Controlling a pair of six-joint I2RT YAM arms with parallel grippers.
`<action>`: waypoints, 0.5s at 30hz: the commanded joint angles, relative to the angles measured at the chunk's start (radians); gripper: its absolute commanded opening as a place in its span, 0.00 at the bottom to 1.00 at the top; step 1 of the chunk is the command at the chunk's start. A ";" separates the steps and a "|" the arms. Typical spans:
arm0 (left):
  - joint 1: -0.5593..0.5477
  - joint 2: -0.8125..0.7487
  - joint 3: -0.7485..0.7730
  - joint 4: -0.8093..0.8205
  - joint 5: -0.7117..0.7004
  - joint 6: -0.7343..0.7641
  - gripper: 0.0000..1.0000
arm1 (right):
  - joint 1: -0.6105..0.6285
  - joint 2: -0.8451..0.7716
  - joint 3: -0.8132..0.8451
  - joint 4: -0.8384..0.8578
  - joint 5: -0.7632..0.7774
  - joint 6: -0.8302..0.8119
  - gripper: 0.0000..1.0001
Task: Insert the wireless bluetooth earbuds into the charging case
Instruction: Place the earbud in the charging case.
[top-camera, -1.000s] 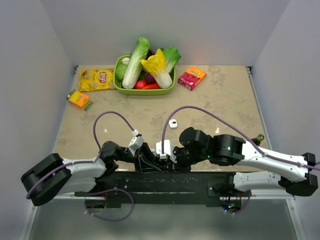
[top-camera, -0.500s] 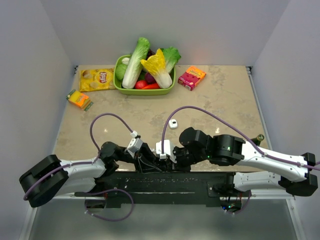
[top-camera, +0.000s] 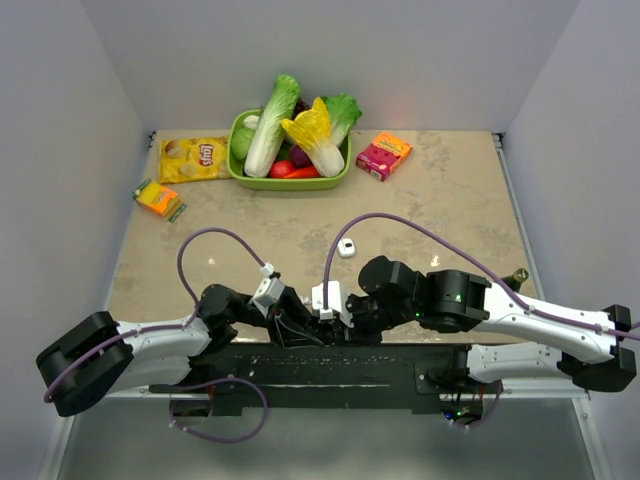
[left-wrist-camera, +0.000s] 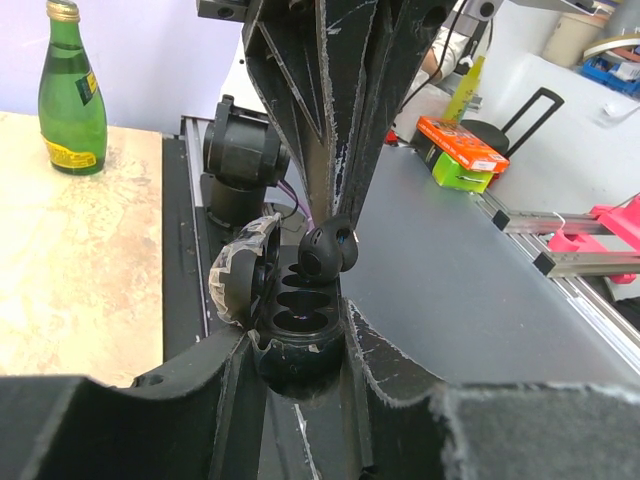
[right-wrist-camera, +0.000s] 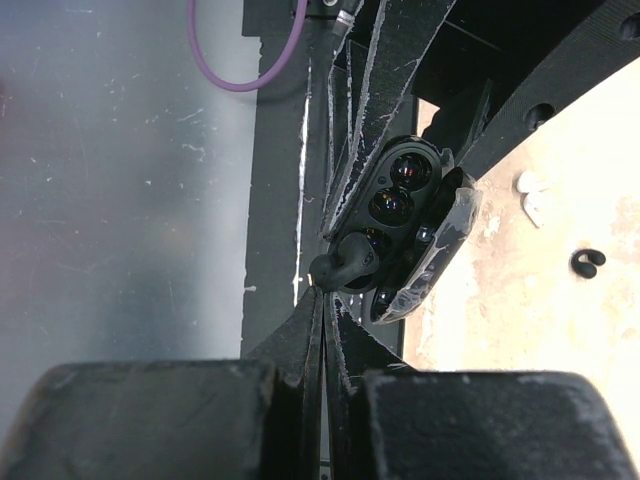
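- Charging case: dark, lid hinged open toward 9 o'clock in the left wrist view, wells exposed. It is held up off the table at the near edge, about 6 o'clock in the overhead view, where the two arms meet.
- Left gripper: fingers closed narrow against the case's lower body on both sides, holding it mouth-up toward the other arm.
- Earbud: black and rounded, sitting at the case's lip at about 1 o'clock of the opening. It is at the mouth, not down in a well. Whether it touches the rim I cannot tell.
- Right gripper: fingertips pinched tight on the earbud, which pokes out toward the case at 1 o'clock in its own view.
- Progress, as I judge it: case opened and presented, one earbud lined up but not yet seated. The glossy wells do not show whether another earbud is already in. Left to do: press this one home and let go.
- Small white piece lies on the table just beyond the grippers, at 12 o'clock of them.
- Green basket of vegetables sits at the far edge at 12 o'clock, with a chip bag at 10 and a pink box at 1, all well apart from the work.
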 joint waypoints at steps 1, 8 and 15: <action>-0.017 -0.017 0.036 0.286 0.016 0.034 0.00 | 0.003 -0.012 0.000 0.010 0.025 0.006 0.00; -0.019 -0.023 0.039 0.316 0.033 0.003 0.00 | 0.003 -0.021 0.001 -0.004 0.033 0.012 0.00; -0.017 -0.032 0.046 0.319 0.043 -0.006 0.00 | 0.009 -0.017 0.004 -0.009 0.042 0.010 0.00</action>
